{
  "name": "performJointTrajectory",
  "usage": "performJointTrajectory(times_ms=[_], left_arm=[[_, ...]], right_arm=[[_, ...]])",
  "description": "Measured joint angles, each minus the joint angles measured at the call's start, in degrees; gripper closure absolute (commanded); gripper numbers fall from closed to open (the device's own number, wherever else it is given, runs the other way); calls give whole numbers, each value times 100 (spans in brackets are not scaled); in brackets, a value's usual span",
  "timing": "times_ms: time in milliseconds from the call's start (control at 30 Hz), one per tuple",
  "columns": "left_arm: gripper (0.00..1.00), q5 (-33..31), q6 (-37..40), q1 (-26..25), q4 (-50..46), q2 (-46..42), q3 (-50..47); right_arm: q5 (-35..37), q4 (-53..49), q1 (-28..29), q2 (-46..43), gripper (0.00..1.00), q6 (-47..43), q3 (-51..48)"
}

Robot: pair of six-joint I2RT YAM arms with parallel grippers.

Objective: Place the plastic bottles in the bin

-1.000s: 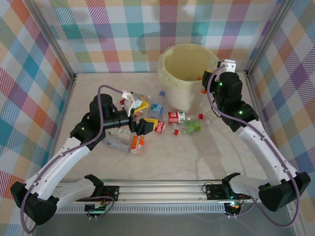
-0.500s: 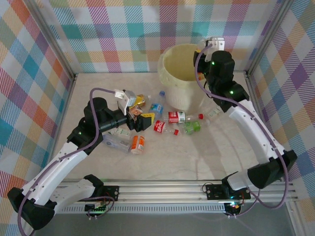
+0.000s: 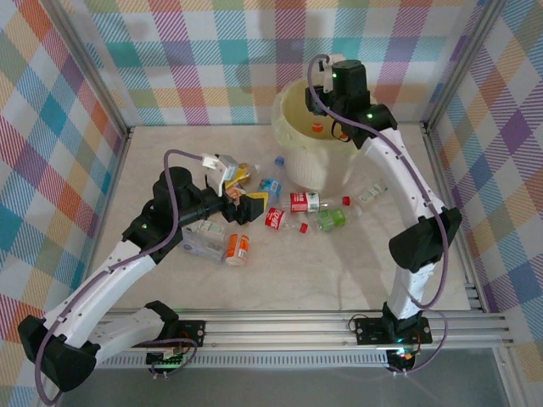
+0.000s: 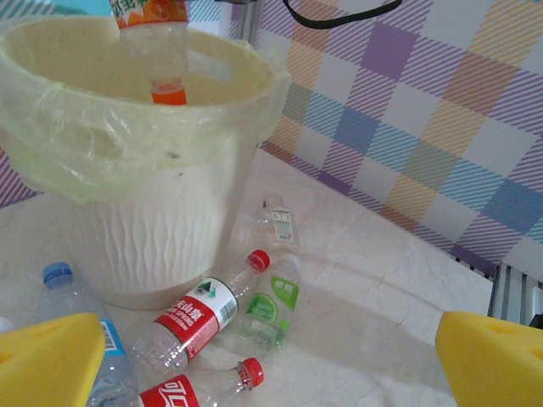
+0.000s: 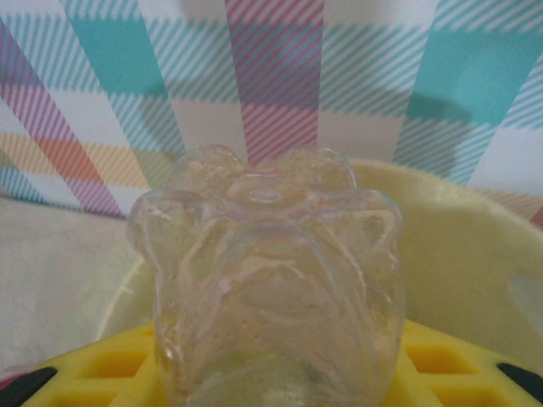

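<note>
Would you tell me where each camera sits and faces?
Top external: above and behind, looking down on both arms, the bin, loose bottles.
Left wrist: low, facing the bin; own yellow fingers at bottom corners.
Right wrist: over the bin, facing the plaid wall; own pads clamp the held bottle.
Shared: top and left wrist show that bottle above the bin.

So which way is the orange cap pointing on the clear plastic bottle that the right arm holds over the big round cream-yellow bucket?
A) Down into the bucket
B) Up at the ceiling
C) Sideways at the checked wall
A: the right gripper holds the clear plastic bottle upside down, so its orange cap hangs lowest, inside the rim of the cream-yellow bucket.
</note>
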Motion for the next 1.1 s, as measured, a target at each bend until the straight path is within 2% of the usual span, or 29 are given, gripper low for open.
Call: performJointTrajectory(times_ms=[233, 467, 767, 1100], left_arm=[[0, -70, -31, -2, -164, 81, 118], [0, -208, -33, -7, -323, 116, 197], [0, -210, -28, -7, -413, 212, 295], [0, -254, 68, -11, -448, 219, 295]], right_arm=[[-538, -857, -103, 612, 52, 125, 632], [-859, -1318, -118, 929, 47, 149, 730], [-1003, -1475, -125, 1016, 33, 212, 741], [-1080, -1447, -164, 957, 24, 267, 868]])
